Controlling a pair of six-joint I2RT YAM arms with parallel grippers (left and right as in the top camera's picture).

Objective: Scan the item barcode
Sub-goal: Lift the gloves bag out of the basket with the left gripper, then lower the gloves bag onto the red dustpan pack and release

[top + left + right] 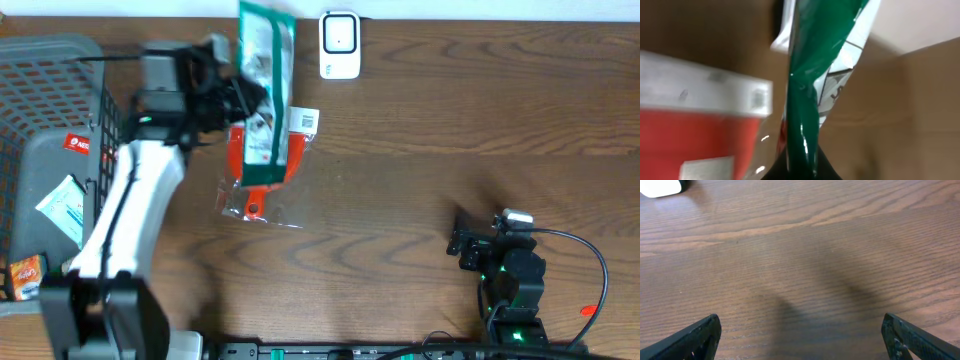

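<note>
Overhead, the left tool (238, 95) at upper left is clamped on the green pouch (265, 70), just left of the scanner (339, 45); its wrist view shows the pouch (807, 90) pinched at centre frame; the right tool (800, 337) gapes wide above the worktop (815, 255).

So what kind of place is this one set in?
Probably a mock checkout bench: a white barcode scanner on the wooden table, a grey basket holding packaged goods, and the left gripper shut on a green packet.
</note>
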